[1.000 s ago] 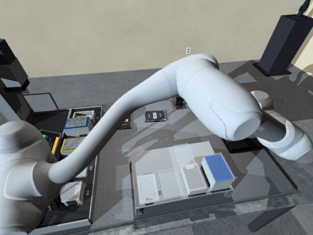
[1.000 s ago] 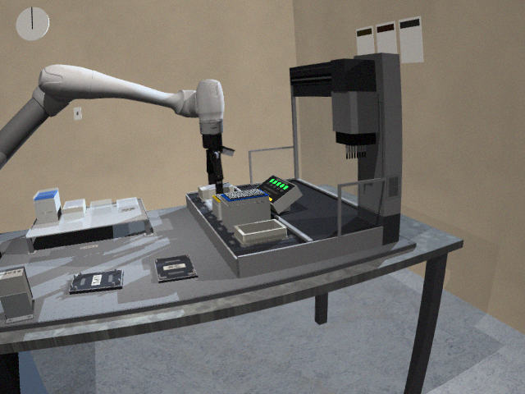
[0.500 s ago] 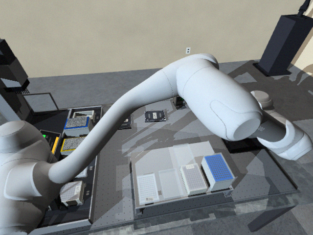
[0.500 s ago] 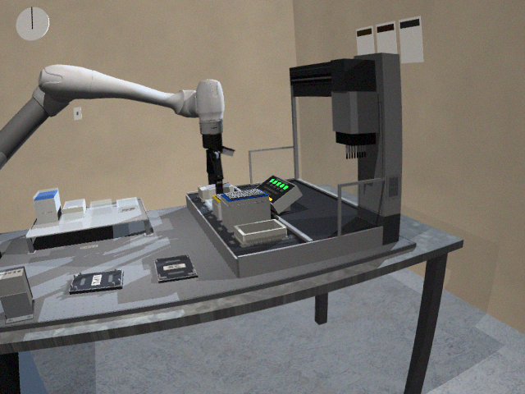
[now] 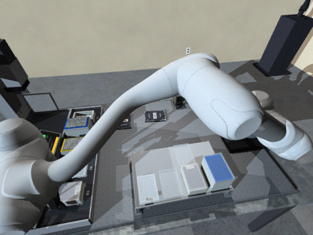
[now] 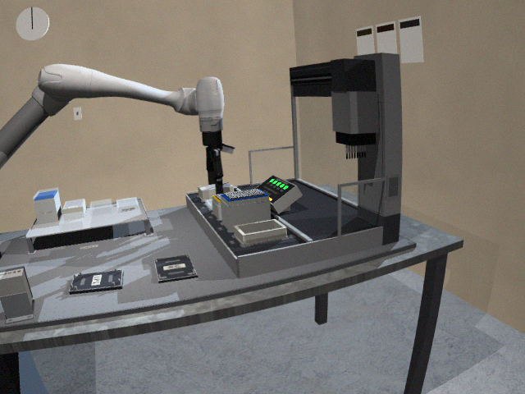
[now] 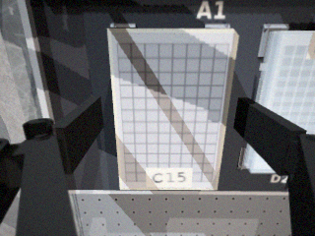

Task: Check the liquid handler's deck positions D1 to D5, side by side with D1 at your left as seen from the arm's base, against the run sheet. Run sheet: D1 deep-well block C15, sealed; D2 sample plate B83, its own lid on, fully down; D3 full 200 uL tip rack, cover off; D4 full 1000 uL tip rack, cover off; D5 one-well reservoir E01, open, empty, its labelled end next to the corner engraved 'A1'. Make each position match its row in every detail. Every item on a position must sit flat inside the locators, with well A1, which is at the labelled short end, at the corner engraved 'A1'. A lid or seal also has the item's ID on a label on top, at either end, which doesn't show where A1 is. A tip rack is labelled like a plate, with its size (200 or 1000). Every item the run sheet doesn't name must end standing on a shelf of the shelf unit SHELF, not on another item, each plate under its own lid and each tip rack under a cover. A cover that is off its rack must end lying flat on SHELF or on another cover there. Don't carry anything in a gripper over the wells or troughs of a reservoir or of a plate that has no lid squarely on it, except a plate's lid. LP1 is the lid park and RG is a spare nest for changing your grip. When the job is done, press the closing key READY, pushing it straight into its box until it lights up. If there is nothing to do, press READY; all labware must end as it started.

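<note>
With its black fingers spread wide and gripping nothing, the gripper [image 7: 169, 130] hangs above the sealed, cream-walled deep-well block C15 [image 7: 172, 105], which sits flat in D1; its C15 label lies opposite the engraved A1 corner [image 7: 211, 10].

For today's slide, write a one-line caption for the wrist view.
Open gripper straddles sealed block C15 below the engraved A1 mark, touching nothing.

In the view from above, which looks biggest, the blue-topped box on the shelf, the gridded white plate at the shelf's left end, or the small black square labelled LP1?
1. Blue-topped box.
2. Gridded white plate, nearly as long but flat.
3. Black LP1 square, smallest, though it lies farther from the camera, which shrinks it.
</note>
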You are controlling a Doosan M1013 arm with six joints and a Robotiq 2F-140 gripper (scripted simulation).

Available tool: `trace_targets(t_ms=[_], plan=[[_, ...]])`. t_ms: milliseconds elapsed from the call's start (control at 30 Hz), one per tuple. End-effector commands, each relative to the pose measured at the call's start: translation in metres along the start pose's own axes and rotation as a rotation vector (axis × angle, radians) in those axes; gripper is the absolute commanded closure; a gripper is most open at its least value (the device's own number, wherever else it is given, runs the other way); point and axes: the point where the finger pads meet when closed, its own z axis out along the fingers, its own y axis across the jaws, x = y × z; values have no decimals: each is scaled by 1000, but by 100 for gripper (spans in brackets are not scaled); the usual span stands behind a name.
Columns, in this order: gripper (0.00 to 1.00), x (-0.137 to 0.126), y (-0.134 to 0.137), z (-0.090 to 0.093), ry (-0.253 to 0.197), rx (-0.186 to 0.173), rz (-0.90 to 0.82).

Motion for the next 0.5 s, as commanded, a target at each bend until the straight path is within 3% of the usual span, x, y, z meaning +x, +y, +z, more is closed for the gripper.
trace_targets(t_ms=[0,467], plan=[[21,0,0,-7,2,1,0],[21,0,0,-27,2,1,0]])
